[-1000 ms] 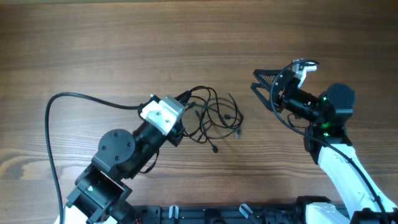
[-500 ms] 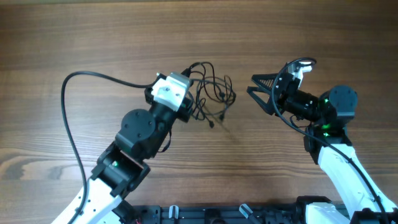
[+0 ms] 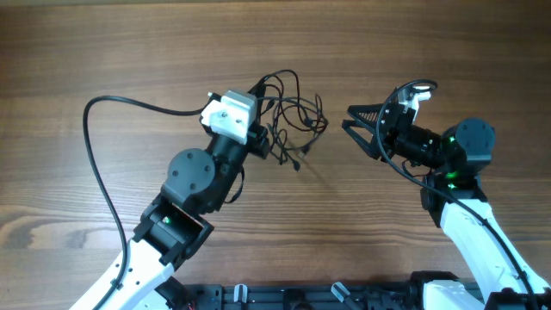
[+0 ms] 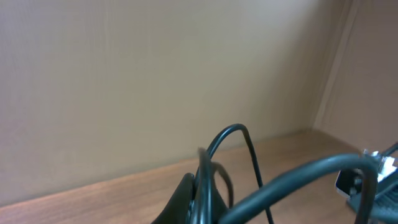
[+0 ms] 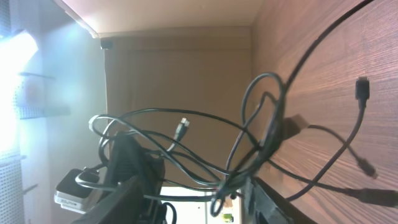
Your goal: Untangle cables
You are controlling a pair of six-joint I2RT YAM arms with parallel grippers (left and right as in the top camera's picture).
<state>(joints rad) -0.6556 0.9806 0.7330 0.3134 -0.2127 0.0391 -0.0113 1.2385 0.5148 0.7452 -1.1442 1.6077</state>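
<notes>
The cables [image 3: 293, 116] are a bunch of thin black wires with small plug ends, hanging in a tangle just right of the left arm's white wrist unit [image 3: 228, 114]. My left gripper [image 3: 262, 134] is shut on one side of the tangle. In the left wrist view a black strand [image 4: 230, 134] rises from between the closed fingertips of that gripper [image 4: 202, 190]. My right gripper [image 3: 345, 118] faces the tangle from the right, a short gap away, jaws apart and empty. From the right wrist, the cables [image 5: 249, 143] loop in front of the spread gripper [image 5: 199, 205].
The wooden table [image 3: 129, 43] lies under both arms. A thick black cord [image 3: 112, 108] arcs from the left wrist unit out to the left. One plug end [image 5: 362, 84] dangles just over the wood.
The left arm has carried the tangle up and toward the far side of the table. The right gripper's jaws have narrowed.
</notes>
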